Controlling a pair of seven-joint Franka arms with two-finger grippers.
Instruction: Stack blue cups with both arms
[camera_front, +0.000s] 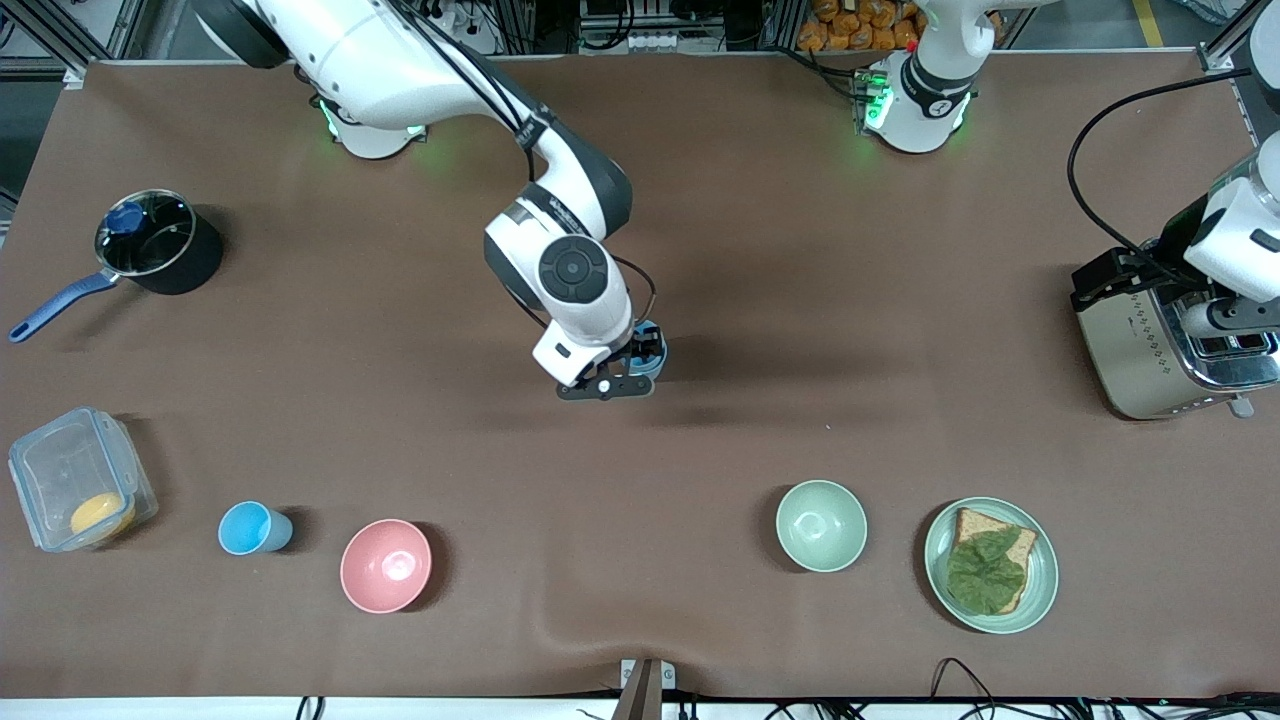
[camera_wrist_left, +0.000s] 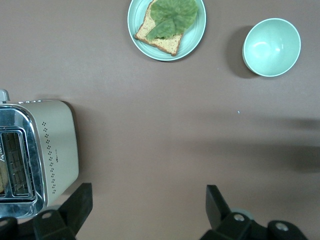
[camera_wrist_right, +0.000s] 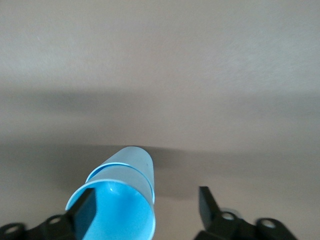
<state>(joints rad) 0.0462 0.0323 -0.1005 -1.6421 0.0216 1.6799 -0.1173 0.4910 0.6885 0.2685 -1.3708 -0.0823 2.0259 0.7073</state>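
Two blue cups (camera_front: 657, 362), one nested in the other, stand near the middle of the table, under my right gripper (camera_front: 640, 358). In the right wrist view the upper cup (camera_wrist_right: 127, 175) has a bright blue inside and a paler wall. My right gripper (camera_wrist_right: 144, 200) is open: one finger (camera_wrist_right: 82, 210) is at the cup's mouth, and the other finger (camera_wrist_right: 206, 200) is clear of its wall. A third, sky-blue cup (camera_front: 255, 527) stands beside the pink bowl (camera_front: 386, 565), toward the right arm's end. My left gripper (camera_wrist_left: 145, 210) is open and empty, and waits beside the toaster (camera_wrist_left: 52, 150).
A pale green bowl (camera_front: 821, 525) and a green plate (camera_front: 1040, 590) with toast and lettuce sit near the front camera. The toaster (camera_front: 1150, 350) is at the left arm's end. A black pot (camera_front: 165, 245) and a clear lidded box (camera_front: 75, 475) are at the right arm's end.
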